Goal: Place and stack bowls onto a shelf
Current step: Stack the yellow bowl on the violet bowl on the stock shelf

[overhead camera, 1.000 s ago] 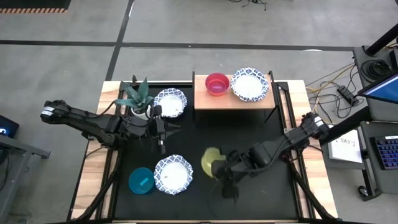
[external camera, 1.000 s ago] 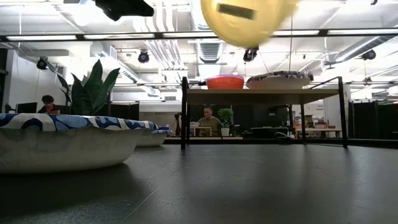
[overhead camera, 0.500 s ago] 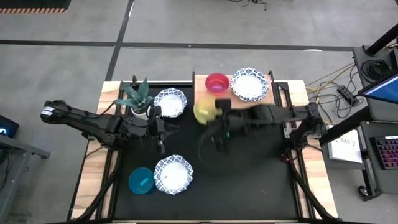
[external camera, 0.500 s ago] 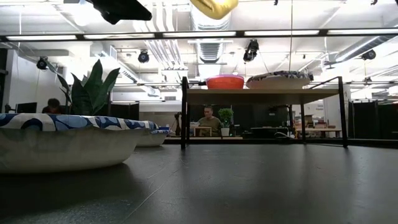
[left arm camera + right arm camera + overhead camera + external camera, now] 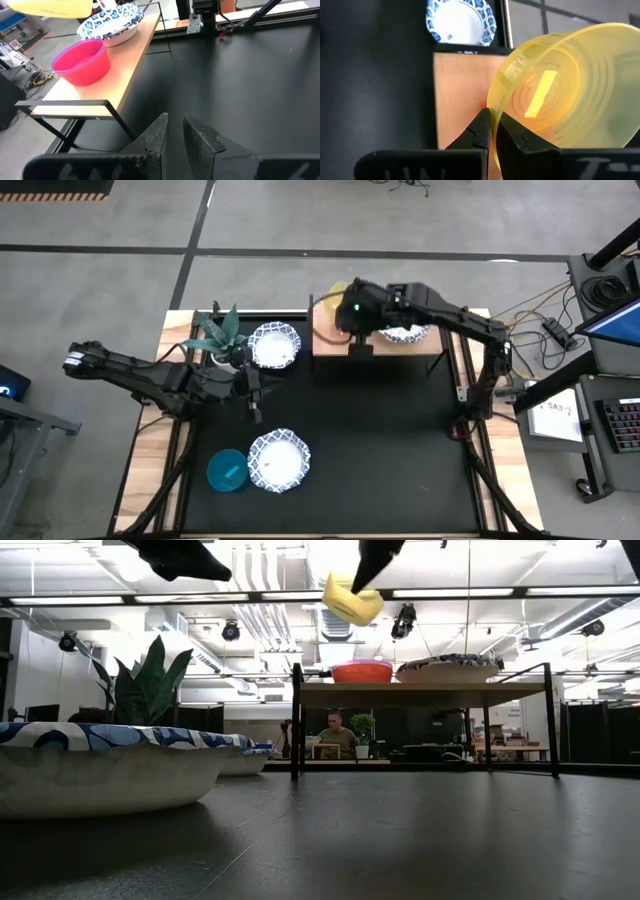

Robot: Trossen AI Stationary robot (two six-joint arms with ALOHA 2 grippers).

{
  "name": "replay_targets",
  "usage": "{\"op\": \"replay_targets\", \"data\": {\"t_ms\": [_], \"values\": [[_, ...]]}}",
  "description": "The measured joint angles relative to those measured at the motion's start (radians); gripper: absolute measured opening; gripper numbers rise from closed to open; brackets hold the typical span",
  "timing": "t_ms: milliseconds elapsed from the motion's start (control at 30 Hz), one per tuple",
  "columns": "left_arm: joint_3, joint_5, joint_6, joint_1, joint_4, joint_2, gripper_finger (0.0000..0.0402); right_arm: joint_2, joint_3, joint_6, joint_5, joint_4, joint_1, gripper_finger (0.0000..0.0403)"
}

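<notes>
My right gripper (image 5: 345, 305) is shut on the yellow-green bowl (image 5: 350, 598) and holds it high over the left end of the shelf (image 5: 385, 350). On the shelf stand a red bowl (image 5: 362, 671) and a white blue-rimmed bowl (image 5: 448, 666); in the high view my arm hides the red one. My left gripper (image 5: 175, 132) hangs shut over the table's left half, beside the plant, with nothing between its fingers. Other bowls rest on the table: a white one (image 5: 273, 345) at the far left, a white one (image 5: 278, 461) and a teal one (image 5: 227, 470) near the front. My right gripper pinches the yellow-green bowl's rim (image 5: 496, 107) between its two fingers, one on each side of the thin wall. The fingers slant down from above. The bowl hangs tipped on its side below them, clear of the shelf and the red bowl.
A potted spiky plant (image 5: 220, 335) stands at the far left, just beyond my left gripper. Bare black tabletop (image 5: 400, 440) spreads in front of the shelf. Across the room, people sit at desks.
My right gripper has swung from the table's near middle toward the far edge and upward, rolling as it went. It has carried the yellow-green bowl to a spot above the shelf's left end. The bowl has stayed in the grip and now hangs tipped.
</notes>
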Motion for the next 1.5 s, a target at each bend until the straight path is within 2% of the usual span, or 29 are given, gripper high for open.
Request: {"op": "replay_targets", "data": {"t_ms": [233, 500, 900, 1267, 1500], "values": [[0.0, 0.0, 0.0, 0.0, -0.001, 0.0, 0.0039, 0.0, -0.006, -0.025, -0.082, 0.001, -0.104, 0.0008], [-0.002, 0.0, 0.001, 0.0, -0.002, 0.0, 0.0039, 0.001, -0.102, -0.036, -0.107, 0.052, -0.156, 0.0009], [-0.006, 0.0, 0.005, 0.0, -0.002, -0.001, 0.0039, 0.002, -0.227, -0.043, -0.099, 0.182, -0.188, 0.0013], [-0.006, 0.0, 0.006, 0.0, -0.002, -0.001, 0.0039, 0.002, -0.242, -0.037, -0.099, 0.183, -0.211, 0.0058], [-0.006, 0.0, 0.009, 0.0, -0.002, -0.001, 0.0039, 0.0, -0.232, -0.027, -0.1, 0.182, -0.198, 0.0063]]}}
